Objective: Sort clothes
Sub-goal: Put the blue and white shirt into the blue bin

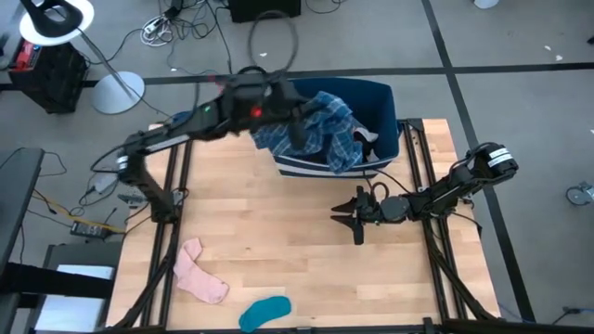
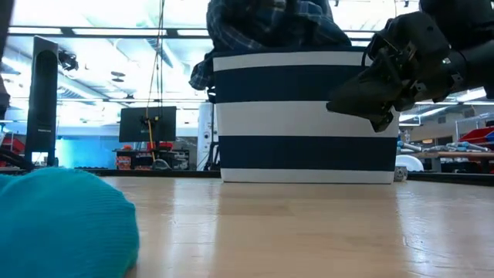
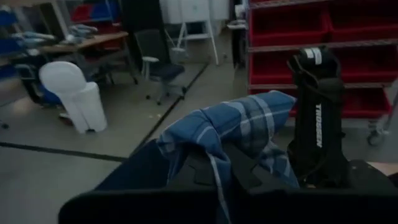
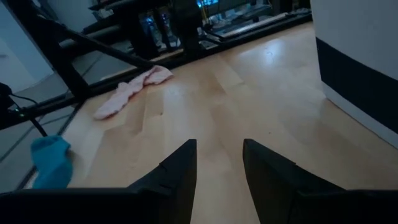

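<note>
Teal sock (image 2: pixel 62 224) is lying nearest the low camera, filling that view's lower left corner; from above it (image 1: pixel 264 312) is sitting at the front edge of the wooden table (image 1: pixel 278 232), a little left of centre. Pink piece (image 1: pixel 199 272) is lying flat near the table's front-left corner, just beside the sock but not touching it; both are also showing in the right wrist view, pink (image 4: pixel 134 91) and teal (image 4: pixel 50 160). The blue-and-white striped bin (image 2: pixel 305 116) is standing at the table's back edge, right of centre. Blue plaid shirt (image 1: pixel 320 130) is hanging over the bin's rim, bunched and draping past the bin's left end; part of it is rising above the rim in the low view (image 2: pixel 266 23). Left gripper (image 1: pixel 299 137) is reaching over the bin from the back-left, fingers pinched together on the plaid shirt, with cloth (image 3: pixel 239 134) wrapping around them in the left wrist view. Right gripper (image 1: pixel 351 221) is hovering above bare wood in front of the bin, right of the table's centre, pointing toward the left edge; its fingers (image 4: pixel 177 171) are standing partly apart, gripping nothing, with table showing through the gap.
</note>
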Motion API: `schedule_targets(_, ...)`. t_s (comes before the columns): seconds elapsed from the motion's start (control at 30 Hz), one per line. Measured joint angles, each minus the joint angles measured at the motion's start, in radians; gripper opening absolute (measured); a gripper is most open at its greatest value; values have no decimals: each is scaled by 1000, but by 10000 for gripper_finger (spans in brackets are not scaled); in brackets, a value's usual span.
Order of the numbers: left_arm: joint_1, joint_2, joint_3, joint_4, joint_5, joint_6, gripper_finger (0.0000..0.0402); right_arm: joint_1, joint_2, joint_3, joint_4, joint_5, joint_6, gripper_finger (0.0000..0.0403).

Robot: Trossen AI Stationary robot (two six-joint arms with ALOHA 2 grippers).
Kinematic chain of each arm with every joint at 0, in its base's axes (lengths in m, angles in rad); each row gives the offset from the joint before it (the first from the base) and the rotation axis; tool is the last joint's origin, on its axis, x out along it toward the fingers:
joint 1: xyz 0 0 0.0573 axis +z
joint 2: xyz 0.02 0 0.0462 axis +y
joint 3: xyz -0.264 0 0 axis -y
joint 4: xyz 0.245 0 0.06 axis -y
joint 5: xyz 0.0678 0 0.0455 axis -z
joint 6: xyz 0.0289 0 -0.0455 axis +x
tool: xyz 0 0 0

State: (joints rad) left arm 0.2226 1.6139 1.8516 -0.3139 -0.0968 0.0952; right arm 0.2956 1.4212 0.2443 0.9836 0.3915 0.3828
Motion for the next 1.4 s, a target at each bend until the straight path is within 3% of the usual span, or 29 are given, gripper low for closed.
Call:
schedule_targets(0.17,55,181,255,-146,71,-1,2,-9,0,0,-11,0,-5,132)
schedule_targets(0.3,81,297,363,-202,74,0,10,-10,0,0,-5,0,-29,132)
schedule_targets(0.53,114,440,366,-209,190,3,19,-10,0,0,-7,0,-36,132)
schedule_targets(1.1,139,709,368,-69,189,0,26,-10,0,0,-9,0,-38,132)
schedule_targets(1.4,165,762,368,-33,192,-166,30,-10,0,0,-12,-1,-40,132)
